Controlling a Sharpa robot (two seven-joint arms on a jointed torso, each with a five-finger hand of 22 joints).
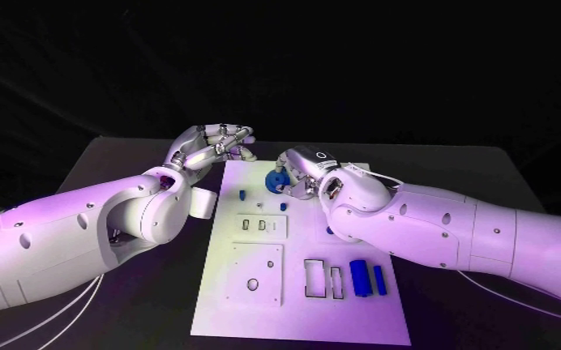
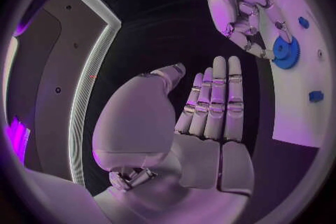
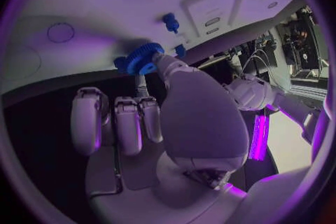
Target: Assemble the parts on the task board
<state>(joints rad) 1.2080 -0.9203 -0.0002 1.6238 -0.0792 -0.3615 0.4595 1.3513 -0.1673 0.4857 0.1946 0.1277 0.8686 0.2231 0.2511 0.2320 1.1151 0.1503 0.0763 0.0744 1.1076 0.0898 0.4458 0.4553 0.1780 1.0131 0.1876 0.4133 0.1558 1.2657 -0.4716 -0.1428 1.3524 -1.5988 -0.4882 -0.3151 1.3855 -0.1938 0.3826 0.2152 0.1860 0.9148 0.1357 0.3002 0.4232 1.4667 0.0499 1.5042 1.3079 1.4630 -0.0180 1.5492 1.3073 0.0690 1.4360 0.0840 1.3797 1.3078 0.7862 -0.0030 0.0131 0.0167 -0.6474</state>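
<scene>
Right hand [image 1: 301, 173] pinching a blue gear [image 1: 277, 180] at the far end of the white task board [image 1: 301, 317]. Left hand [image 1: 211, 146] released, fingers apart, hovering just off the board's far left corner. Two blue bars [image 1: 367, 278] lying near right.

Bench [image 1: 117, 164]: black/dark grey top, far edge straight, corners visible at left & right. Behind it a black backdrop [image 1: 280, 34] w/ faint folds, like dark curtain, filling upper half of head view. Purple-violet light over the whole scene. Left wrist view: grey wall panel [image 2: 42, 56] w/ pale bright-edged frame strip [image 2: 87, 73] beside black area. Right wrist view: pale floor patch [image 3: 297, 140], cluttered dark equipment [image 3: 304, 33] w/ cables at rim; details too small to tell.
</scene>
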